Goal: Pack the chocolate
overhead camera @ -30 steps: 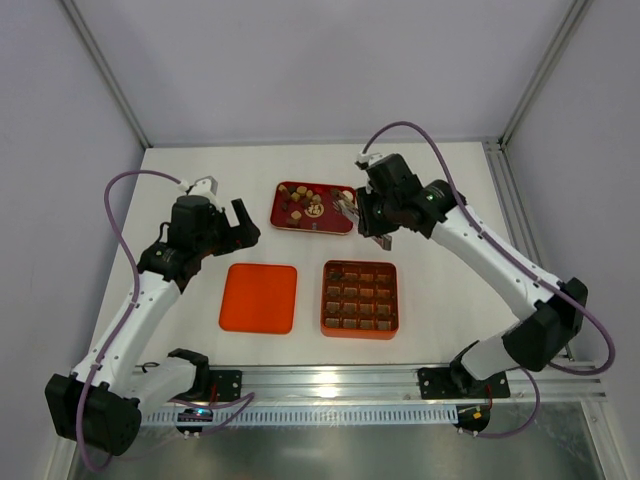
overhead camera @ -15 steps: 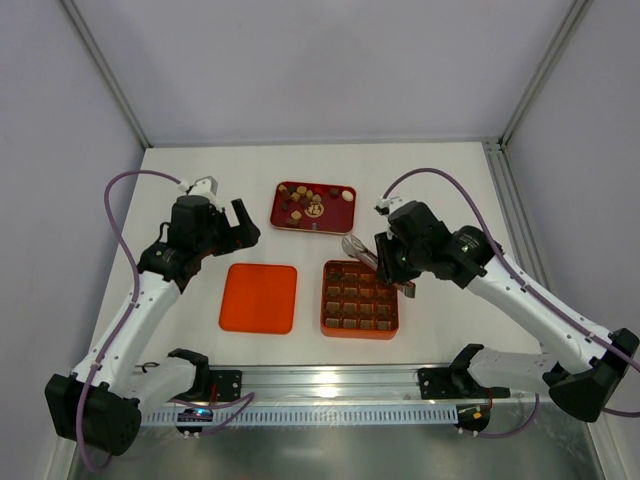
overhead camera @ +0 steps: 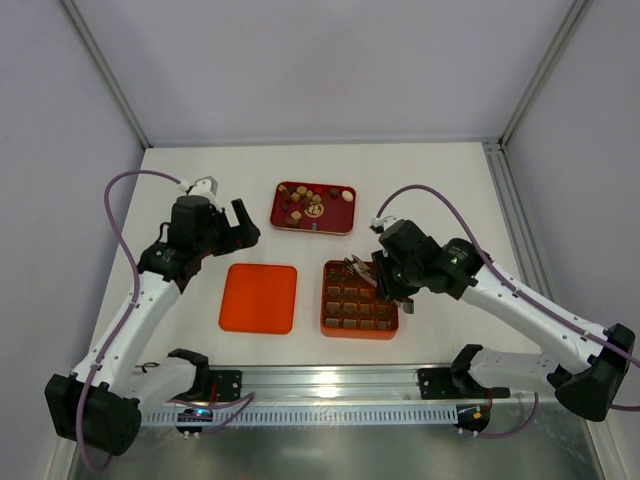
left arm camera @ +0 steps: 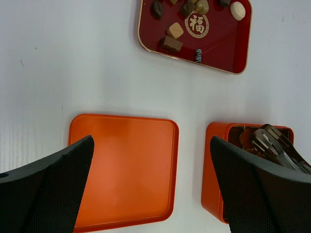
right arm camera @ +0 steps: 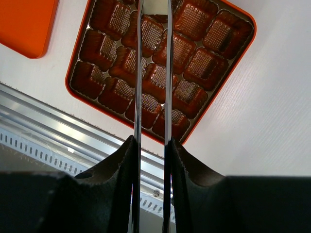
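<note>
The chocolate (overhead camera: 305, 203) lies as several loose brown, tan and cream pieces in a red tray (overhead camera: 340, 220); it also shows in the left wrist view (left arm camera: 174, 31). My right gripper (overhead camera: 388, 282) is shut on thin metal tweezers (overhead camera: 358, 268), whose tips hang over the far row of the orange gridded box (overhead camera: 360, 326). In the right wrist view the gripper (right arm camera: 151, 145) clamps the tweezers (right arm camera: 137, 73) above the box's brown cells (right arm camera: 201, 62). Whether the tips hold a piece is unclear. My left gripper (overhead camera: 243, 225) is open and empty, above the table.
The flat orange lid (overhead camera: 259, 297) lies left of the box, below my left gripper (left arm camera: 151, 145). The red tray (left arm camera: 223, 46) is at the back centre. A metal rail (overhead camera: 400, 375) runs along the near edge.
My right arm has swung from the red tray toward me and down, carrying the tweezers over the orange box. The left arm has not moved.
</note>
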Controlling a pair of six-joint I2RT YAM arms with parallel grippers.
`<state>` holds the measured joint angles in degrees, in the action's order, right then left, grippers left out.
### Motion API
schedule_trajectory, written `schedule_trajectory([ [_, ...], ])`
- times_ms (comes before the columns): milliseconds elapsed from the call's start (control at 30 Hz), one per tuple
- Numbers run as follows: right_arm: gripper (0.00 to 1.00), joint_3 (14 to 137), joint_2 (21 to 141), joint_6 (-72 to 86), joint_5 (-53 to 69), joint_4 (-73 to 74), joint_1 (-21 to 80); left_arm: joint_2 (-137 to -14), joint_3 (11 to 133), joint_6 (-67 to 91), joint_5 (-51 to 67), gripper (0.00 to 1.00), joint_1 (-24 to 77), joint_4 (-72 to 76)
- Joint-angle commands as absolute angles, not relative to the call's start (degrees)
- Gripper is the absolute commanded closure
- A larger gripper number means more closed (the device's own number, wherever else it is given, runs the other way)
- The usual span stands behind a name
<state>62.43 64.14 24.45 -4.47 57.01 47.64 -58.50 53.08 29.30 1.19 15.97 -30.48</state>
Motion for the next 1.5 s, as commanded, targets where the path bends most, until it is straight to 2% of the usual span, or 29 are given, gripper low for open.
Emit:
schedule_trajectory([
  [0,0.67,62.8,64.2,25.5,-6.6,55.0,48.2,-58.5,52.9,28.3,1.5,0.0,15.8,-29.5],
  [333,0.59,62.4,64.4,25.4,-6.6,54.7,48.3,-58.6,52.9,28.3,1.7,0.0,15.8,-29.5],
  [567,0.58,63.2,64.5,25.2,-6.9,54.7,48.4,-58.6,52.8,28.3,1.6,0.0,15.8,-29.5],
  [767,0.57,68.9,65.8,23.2,-9.0,55.7,48.5,-58.6,52.9,28.3,1.8,0.0,15.8,-29.5],
  [1000,0.57,81.5,77.3,17.8,-8.0,50.6,46.6,-58.7,52.9,28.4,1.9,0.0,15.8,-29.5],
  [1333,0.57,105.5,106.1,12.0,-4.8,50.0,41.5,-58.4,52.7,28.4,1.8,0.0,15.8,-29.5],
  [1467,0.57,111.2,111.3,11.5,-2.4,51.1,41.4,-58.1,52.6,28.3,1.6,0.0,15.8,-29.6],
])
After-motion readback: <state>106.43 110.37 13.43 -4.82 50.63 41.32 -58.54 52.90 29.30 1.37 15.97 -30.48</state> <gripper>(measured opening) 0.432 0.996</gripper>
